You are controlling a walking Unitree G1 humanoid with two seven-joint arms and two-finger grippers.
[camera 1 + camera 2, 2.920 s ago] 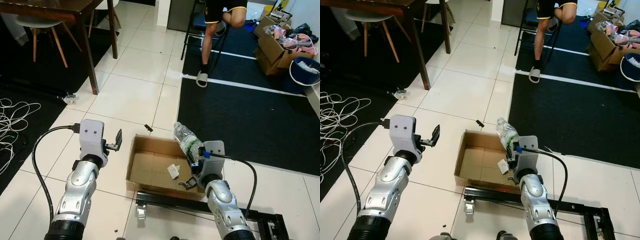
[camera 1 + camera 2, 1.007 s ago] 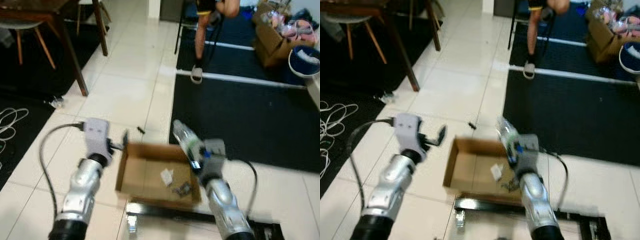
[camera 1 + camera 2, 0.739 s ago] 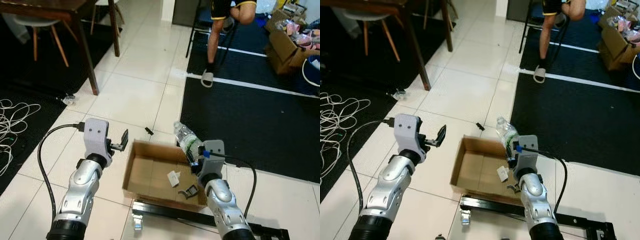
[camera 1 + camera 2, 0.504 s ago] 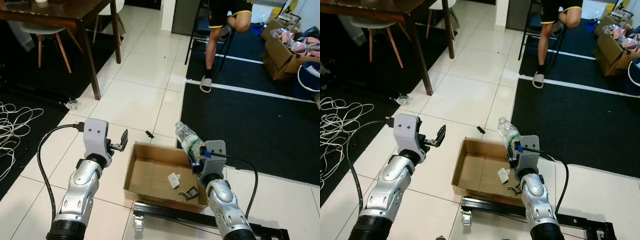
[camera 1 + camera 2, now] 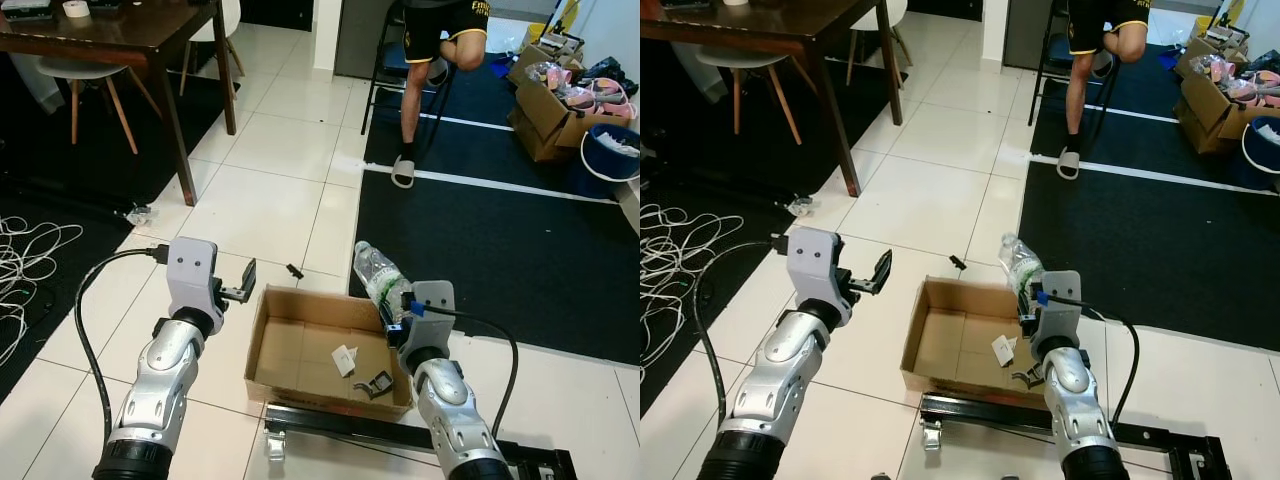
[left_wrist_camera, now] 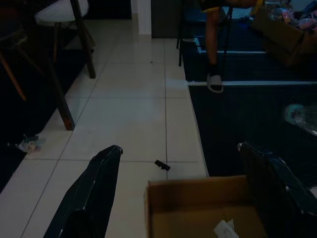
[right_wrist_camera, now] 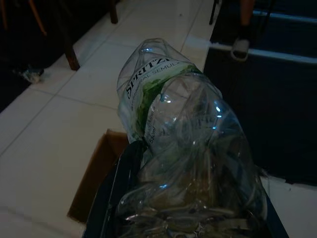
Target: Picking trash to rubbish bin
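Closest to me, my right pincer (image 5: 397, 318) is clamped round the base of a crumpled clear plastic bottle (image 5: 376, 277), which sticks up and away from me over the right wall of the open cardboard box (image 5: 283, 378) on the floor. My left pincer (image 5: 244, 282) hangs with its fingers spread and nothing between them, just beside the box's left wall. Inside the box lie a white paper scrap (image 5: 345, 360) and a small dark bit (image 5: 377, 384), so I judge some rubbish is already in and the bottle is the piece in hand, not yet let go. If this box is the bin, only the drop is left.

Just past the box, a small dark scrap (image 5: 294, 271) lies on the white tiles, and further off, near a desk leg, a crumpled wrapper (image 5: 137, 214); both look like work to come. Beyond, a person's legs (image 5: 412, 100) show by a chair, and a blue tub (image 5: 607, 141) stands at the far right. I cannot make out the bottle's cap, and the dark bit in the box is too small to name.
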